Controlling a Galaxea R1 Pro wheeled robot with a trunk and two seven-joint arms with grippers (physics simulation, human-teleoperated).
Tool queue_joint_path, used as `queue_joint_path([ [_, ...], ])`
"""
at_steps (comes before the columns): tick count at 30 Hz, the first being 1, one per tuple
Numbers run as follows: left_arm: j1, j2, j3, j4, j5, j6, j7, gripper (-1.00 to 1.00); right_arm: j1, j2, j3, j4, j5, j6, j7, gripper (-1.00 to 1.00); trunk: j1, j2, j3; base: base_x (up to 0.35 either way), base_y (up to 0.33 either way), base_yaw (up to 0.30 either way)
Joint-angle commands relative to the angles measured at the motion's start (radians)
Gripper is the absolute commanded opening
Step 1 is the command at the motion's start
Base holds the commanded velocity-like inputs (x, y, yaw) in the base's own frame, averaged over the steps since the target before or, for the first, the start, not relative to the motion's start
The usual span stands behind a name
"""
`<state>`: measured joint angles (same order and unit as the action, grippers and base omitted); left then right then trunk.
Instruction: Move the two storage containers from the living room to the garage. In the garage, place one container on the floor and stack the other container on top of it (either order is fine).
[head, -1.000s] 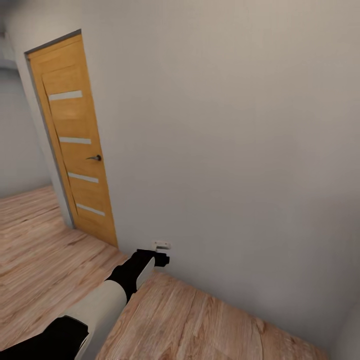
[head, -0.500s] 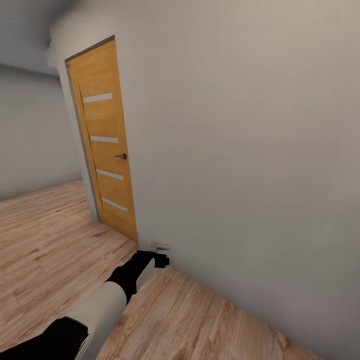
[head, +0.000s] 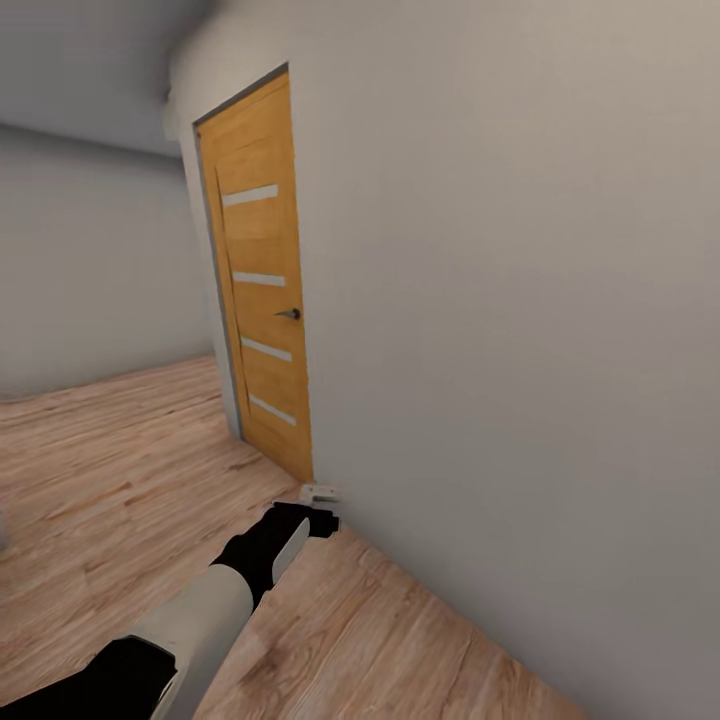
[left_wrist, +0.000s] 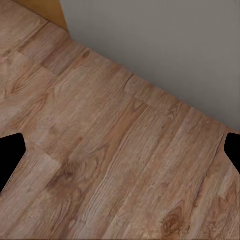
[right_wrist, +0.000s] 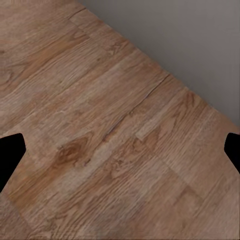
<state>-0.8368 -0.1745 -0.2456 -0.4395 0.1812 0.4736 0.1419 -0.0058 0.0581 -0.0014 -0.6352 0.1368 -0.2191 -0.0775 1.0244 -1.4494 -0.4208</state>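
The head view takes in a grey wall (head: 520, 300) running close along the robot's right, with an orange-brown door (head: 262, 280) set in it; the door is shut, has four pale horizontal strips and a dark lever handle (head: 289, 314). Light wood-plank floor (head: 110, 470) stretches off to the left toward a farther grey wall. The left arm (head: 215, 590), white with black joints, reaches forward and down, and its end effector (head: 322, 505) hangs just beside the foot of the wall, near the door's lower corner. From the head its fingers are too small to read, but the left wrist view shows the two dark fingertips (left_wrist: 10, 155) at opposite edges of the picture, spread wide over bare planks, with the wall's base and a sliver of the door behind. The right wrist view gives the same layout for the right end effector (right_wrist: 120, 152): fingertips (right_wrist: 10, 155) wide apart above planks, with grey wall beyond. No writing can be read anywhere. Against the picture of a second ago the whole scene has slid rightward, so the camera has turned; the arm sits at the same spot in the view. The containers cannot be placed from these views.
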Motion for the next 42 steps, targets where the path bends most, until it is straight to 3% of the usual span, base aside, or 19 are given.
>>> queue_joint_path([
  [1, -0.001, 0.0, -0.005, -0.001, 0.011, 0.003, 0.008, 1.0, 0.0, 0.0, 0.0, 0.0, 0.011, -0.001, -0.007, 1.0, 0.001, -0.001, -0.001, 0.329, 0.0, 0.293],
  [42, 0.001, 0.0, -0.006, -0.001, 0.011, 0.003, 0.008, 1.0, 0.0, 0.0, -0.003, 0.0, 0.01, -0.002, -0.007, 1.0, 0.001, -0.001, -0.001, 0.329, 0.014, 0.288],
])
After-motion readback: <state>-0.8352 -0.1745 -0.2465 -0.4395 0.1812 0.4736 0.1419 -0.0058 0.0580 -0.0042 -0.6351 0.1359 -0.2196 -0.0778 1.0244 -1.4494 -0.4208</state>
